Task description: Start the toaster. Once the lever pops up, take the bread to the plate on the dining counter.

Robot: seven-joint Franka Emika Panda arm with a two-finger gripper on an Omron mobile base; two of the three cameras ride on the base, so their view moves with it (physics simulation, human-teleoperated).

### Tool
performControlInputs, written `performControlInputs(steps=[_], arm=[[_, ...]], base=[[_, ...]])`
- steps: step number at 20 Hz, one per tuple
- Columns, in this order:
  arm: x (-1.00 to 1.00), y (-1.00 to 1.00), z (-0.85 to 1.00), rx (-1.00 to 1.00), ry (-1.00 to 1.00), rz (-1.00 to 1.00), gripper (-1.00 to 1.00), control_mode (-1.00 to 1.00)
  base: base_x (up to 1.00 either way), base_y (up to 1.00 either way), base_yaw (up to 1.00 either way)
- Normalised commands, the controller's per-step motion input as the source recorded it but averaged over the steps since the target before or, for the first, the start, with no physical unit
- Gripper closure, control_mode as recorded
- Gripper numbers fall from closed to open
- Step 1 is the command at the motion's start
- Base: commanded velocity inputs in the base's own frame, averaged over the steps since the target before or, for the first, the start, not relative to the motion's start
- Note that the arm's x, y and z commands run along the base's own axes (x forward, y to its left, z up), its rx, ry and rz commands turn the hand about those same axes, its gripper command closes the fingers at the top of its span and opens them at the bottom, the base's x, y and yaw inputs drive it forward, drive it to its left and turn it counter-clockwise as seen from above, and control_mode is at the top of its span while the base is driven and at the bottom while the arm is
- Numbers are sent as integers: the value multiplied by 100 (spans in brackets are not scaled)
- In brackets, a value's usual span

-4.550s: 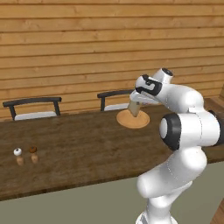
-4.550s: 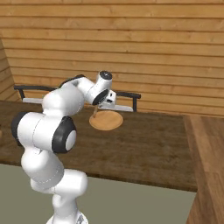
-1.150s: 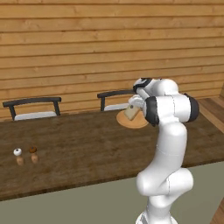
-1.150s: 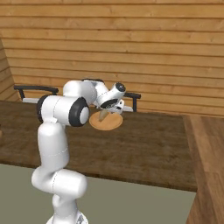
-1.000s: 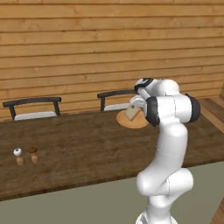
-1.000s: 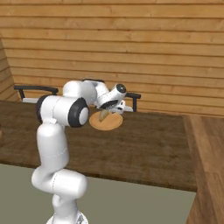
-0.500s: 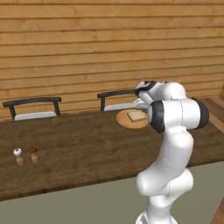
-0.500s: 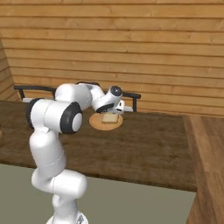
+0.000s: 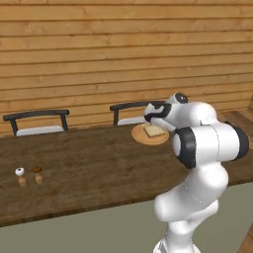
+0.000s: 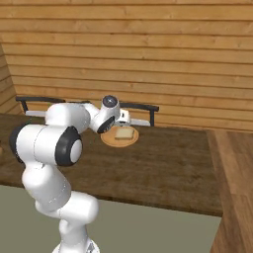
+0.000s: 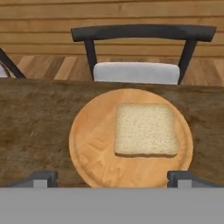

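Bread (image 11: 145, 130) lies flat on the plate (image 11: 92, 144), just ahead of my pincer (image 11: 112, 177).
My fingers (image 11: 43, 176) stand wide apart, holding nothing, with the slice between and beyond them, toward the right one. Under the plate runs the dining counter (image 11: 35, 118); a dark chair (image 11: 140, 52) stands past its far edge.

A home dining kitchen: long dark brown wood-grain table (image 9: 99, 168), black metal chairs (image 9: 35, 121) mid-frame, horizontal wooden plank wall (image 9: 99, 59) across the top.
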Motion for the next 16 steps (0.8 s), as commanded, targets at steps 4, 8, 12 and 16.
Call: performControlInputs(steps=[4, 8, 12, 16], arm=[[-16, 50, 77, -11, 0, -10, -100, -100], [-46, 26, 79, -4, 1, -12, -100, -100], [-100, -1, 56, 0, 0, -13, -100, -100], [-100, -12, 54, 7, -2, -14, -100, -100]], base=[[0, 0, 0], [0, 0, 0], [0, 0, 0], [0, 0, 0]])
